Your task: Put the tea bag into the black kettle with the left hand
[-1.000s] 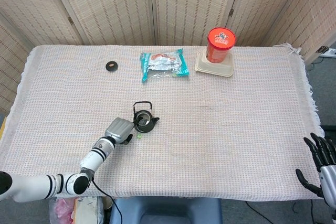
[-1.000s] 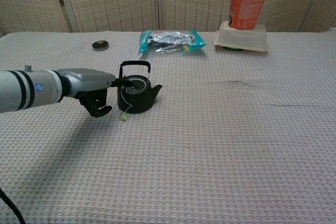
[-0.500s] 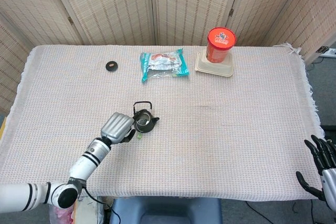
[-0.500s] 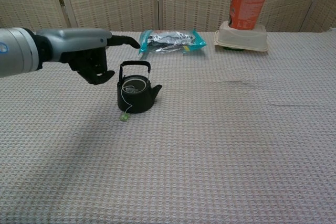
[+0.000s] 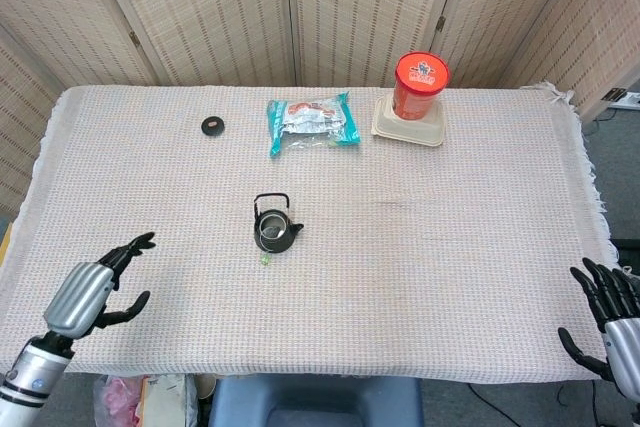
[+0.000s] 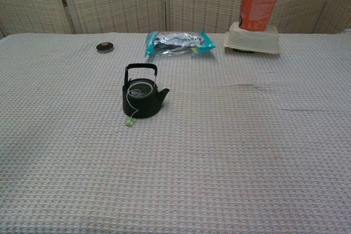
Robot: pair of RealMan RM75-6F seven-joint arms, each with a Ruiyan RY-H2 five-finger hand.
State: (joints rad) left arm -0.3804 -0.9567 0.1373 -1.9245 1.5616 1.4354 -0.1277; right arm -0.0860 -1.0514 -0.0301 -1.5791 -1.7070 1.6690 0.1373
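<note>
The black kettle (image 5: 275, 231) (image 6: 142, 96) stands upright on the table, lid off, handle raised. The tea bag (image 6: 139, 93) lies inside it; its white string hangs over the rim and ends in a small green tag (image 5: 265, 259) (image 6: 130, 121) on the cloth. My left hand (image 5: 92, 290) hovers near the table's front left edge, far from the kettle, fingers spread and holding nothing. My right hand (image 5: 612, 330) is at the front right corner, fingers apart, empty. Neither hand appears in the chest view.
A small black lid (image 5: 212, 126) (image 6: 105, 46) lies at the back left. A teal snack packet (image 5: 312, 121) (image 6: 178, 43) sits behind the kettle. At the back right a red tub (image 5: 419, 85) stands on a cream container (image 5: 408, 129).
My left hand has pulled away from the kettle, back and up to the front left edge, and left the chest view. The kettle and tag stay put.
</note>
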